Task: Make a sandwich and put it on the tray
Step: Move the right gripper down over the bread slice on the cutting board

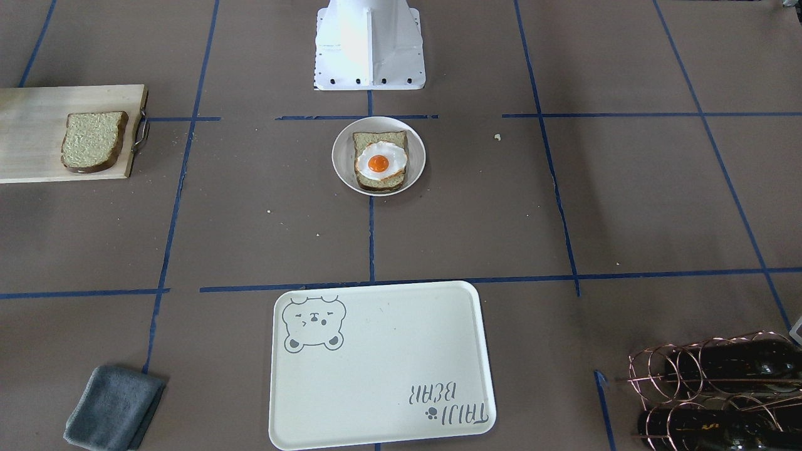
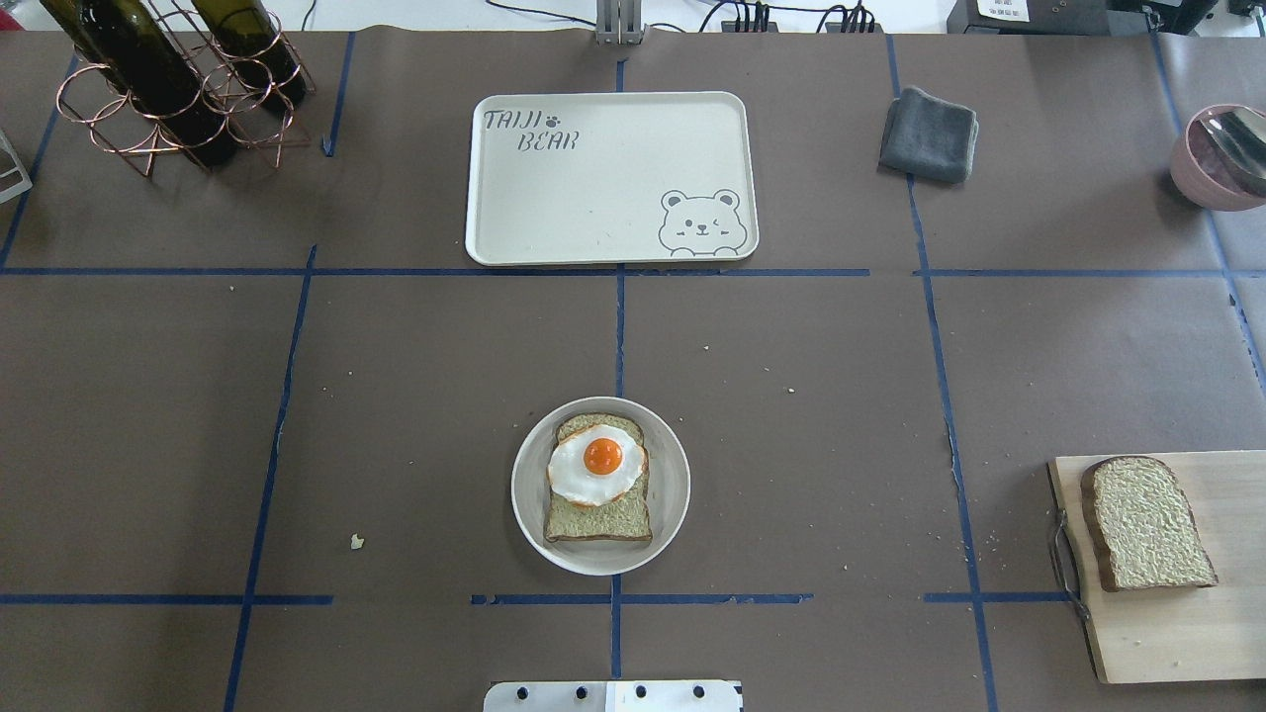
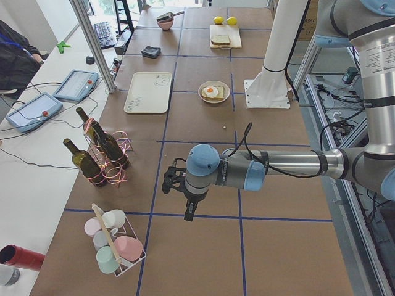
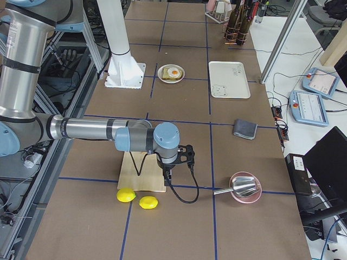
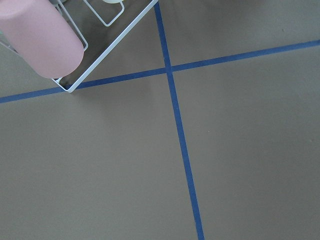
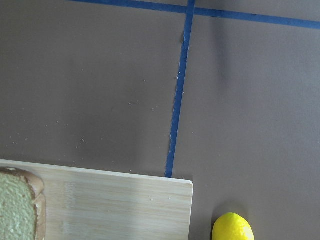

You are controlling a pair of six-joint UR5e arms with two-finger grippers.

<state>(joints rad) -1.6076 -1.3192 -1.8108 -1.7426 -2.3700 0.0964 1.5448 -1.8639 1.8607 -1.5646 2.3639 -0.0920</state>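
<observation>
One bread slice (image 2: 598, 519) lies on a small round white plate (image 2: 524, 514) with the fried egg (image 2: 596, 463) on top of it, near the robot's base. The second bread slice (image 2: 1147, 522) lies on a wooden cutting board (image 2: 1167, 633) at the right; its edge shows in the right wrist view (image 6: 17, 205). The tray (image 2: 593, 198) lies bare at the far middle. My left gripper (image 3: 190, 213) hangs far to the left over bare table. My right gripper (image 4: 167, 174) hangs by the board's outer end. I cannot tell whether either is open or shut.
A copper rack with wine bottles (image 2: 168, 79) stands far left. A grey cloth (image 2: 928, 133) and a pink bowl with a spoon (image 2: 1221, 158) lie far right. Two lemons (image 4: 135, 197) lie beyond the board. A wire rack of cups (image 3: 114, 240) stands near the left gripper.
</observation>
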